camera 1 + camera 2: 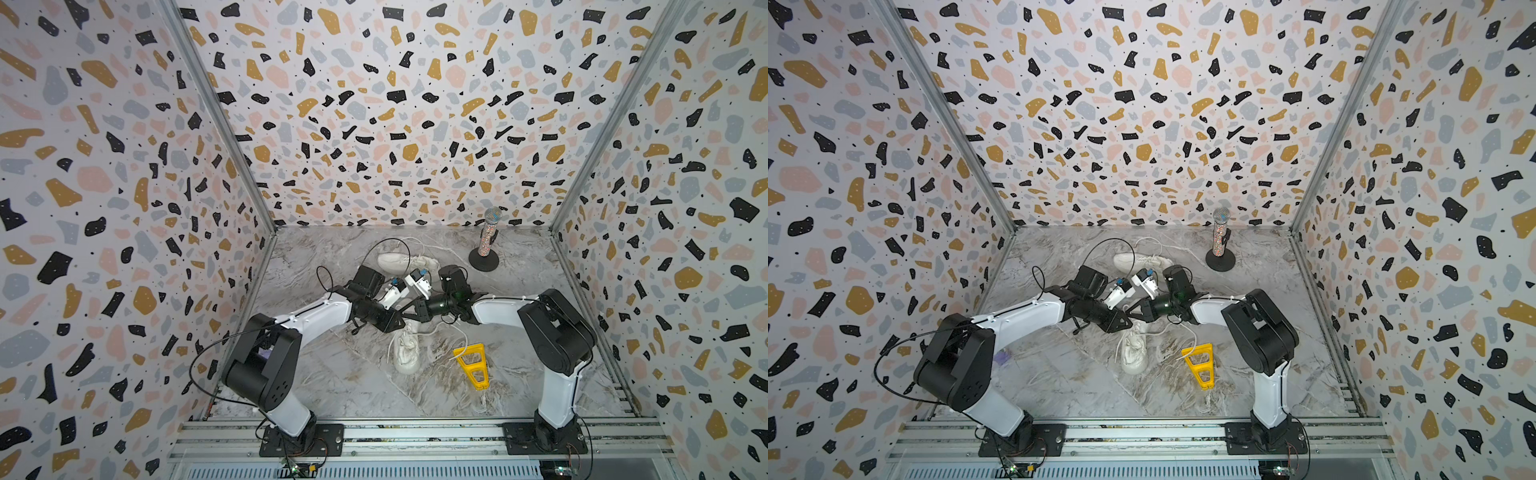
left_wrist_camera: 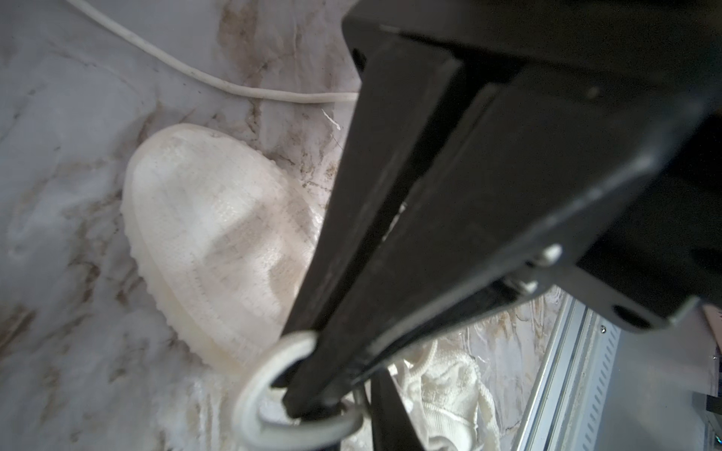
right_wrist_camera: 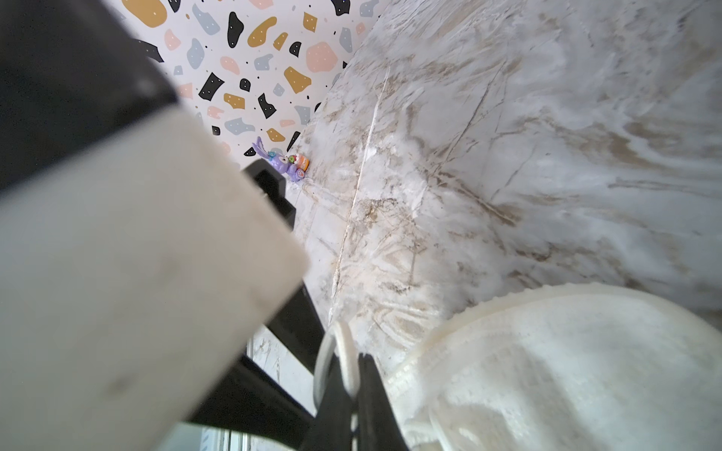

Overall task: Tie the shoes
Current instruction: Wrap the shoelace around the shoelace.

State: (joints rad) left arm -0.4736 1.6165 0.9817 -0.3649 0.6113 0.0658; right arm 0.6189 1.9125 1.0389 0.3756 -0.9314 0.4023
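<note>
Shoes: the near white knit sneaker (image 1: 406,353) lies at lower centre of the marble-patterned tabletop (image 1: 332,374). The far white knit sneaker (image 1: 404,262) lies sideways, higher in frame and well apart.
Long axis: the near sneaker runs top to bottom in both top views, collar toward the lower edge and toe under the two grippers.
Left gripper (image 2: 299,373): jaws drawn together on a curl of white lace (image 2: 254,384) at the tips.
Right gripper (image 3: 352,386): jaws clamped on a loop of the same kind of lace.
Key relation: both sets of jaws meet tip to tip just above the sneaker, so the collar lies below them in frame. Neither arm is nearer.
Step, as judged: each arm holds lace, so the next move is probably to cross or draw the loops apart.
Risk: a thin lace may slip out. The yellow plastic triangular frame (image 1: 473,365) lies beside the sneaker.
</note>
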